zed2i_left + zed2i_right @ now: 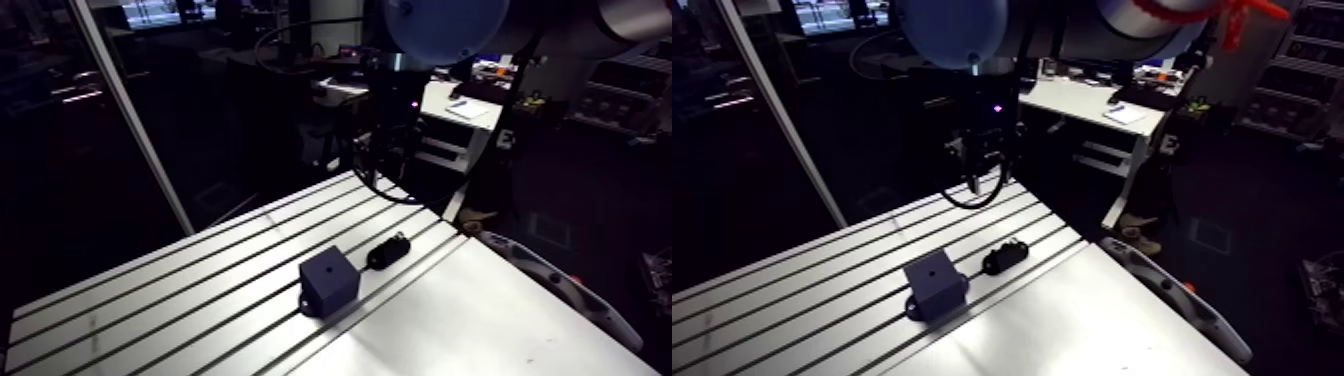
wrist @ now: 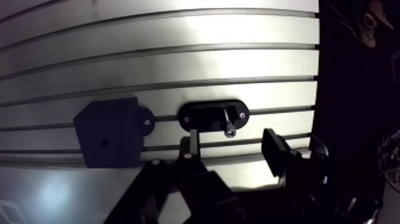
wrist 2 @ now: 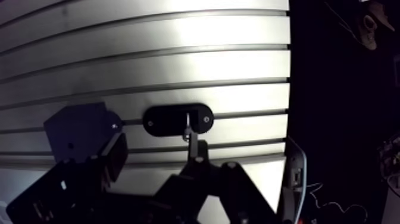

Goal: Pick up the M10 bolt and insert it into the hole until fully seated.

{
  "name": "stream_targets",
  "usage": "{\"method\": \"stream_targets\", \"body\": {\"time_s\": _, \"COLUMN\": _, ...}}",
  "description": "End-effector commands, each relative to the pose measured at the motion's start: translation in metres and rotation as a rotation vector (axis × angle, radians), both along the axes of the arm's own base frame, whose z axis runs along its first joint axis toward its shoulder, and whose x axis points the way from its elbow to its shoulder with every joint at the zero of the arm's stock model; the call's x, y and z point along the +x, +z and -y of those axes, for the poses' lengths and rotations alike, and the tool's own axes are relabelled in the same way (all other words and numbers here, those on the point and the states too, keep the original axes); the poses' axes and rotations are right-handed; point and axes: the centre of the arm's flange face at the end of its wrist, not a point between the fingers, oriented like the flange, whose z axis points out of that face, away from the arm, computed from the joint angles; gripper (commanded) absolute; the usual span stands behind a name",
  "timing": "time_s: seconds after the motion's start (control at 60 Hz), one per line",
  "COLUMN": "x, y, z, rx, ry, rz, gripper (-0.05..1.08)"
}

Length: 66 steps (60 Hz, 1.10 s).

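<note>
On black oval holder, near far right edge of tabletop, M10 bolt lies flat. From arm view I can't pick it out, only dark lump. Gripper is just dark shape there, fingers unreadable. Dark block sits just beside holder, small gap between; hole shows as dot. Only wrist view gives me bolt's shank and bright head. Gripper released: fingers wide apart, nothing between them, bolt head just ahead of gap, untouched.
</note>
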Motion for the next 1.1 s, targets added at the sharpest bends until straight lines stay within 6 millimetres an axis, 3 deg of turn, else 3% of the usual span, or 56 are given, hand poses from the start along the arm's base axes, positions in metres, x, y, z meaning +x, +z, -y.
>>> {"method": "stream_targets", "body": {"time_s": 0.017, "x": 0.0, "y": -0.008, "z": -0.003, "rx": -0.002, "ry": -0.001, "rz": 0.006, "gripper": 0.39}}
{"method": "stream_targets", "body": {"time_s": 0.533, "x": 0.004, "y": -0.033, "z": -0.002, "rx": -0.013, "ry": -0.001, "rz": 0.028, "gripper": 0.44}}
{"method": "stream_targets", "body": {"time_s": 1.1, "x": 0.016, "y": -0.05, "z": -0.02, "rx": -0.026, "ry": -0.012, "rz": 0.044, "gripper": 0.47}}
